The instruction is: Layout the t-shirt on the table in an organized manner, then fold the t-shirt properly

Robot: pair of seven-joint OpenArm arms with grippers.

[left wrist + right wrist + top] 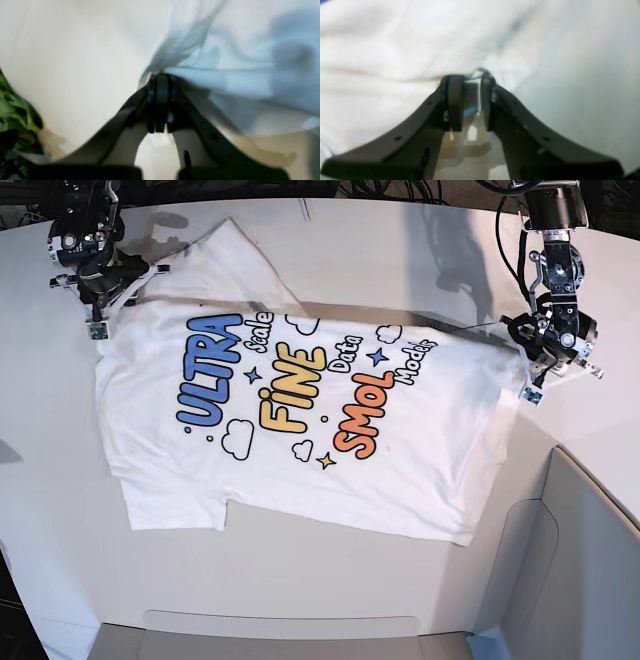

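Note:
The white t-shirt (300,430) is spread print-up with its top edge lifted off the white table (400,250), with blue "ULTRA", yellow "FINE" and orange "SMOL" showing. My left gripper (522,348) is at the shirt's right corner. In its wrist view this gripper (162,77) is shut on a bunched fold of the t-shirt (225,62). At the shirt's upper left corner, my right gripper (112,305) holds the cloth. Up close, the right gripper (471,78) has its jaws partly apart, with a wad of the t-shirt (382,50) pinched between them. The shirt's top edge runs taut between both grippers.
A grey panel (585,560) rises at the lower right, and a grey strip (280,635) runs along the front edge. Dark cables hang behind the left arm at the top right. A green object (15,120) shows at the left edge of the left wrist view.

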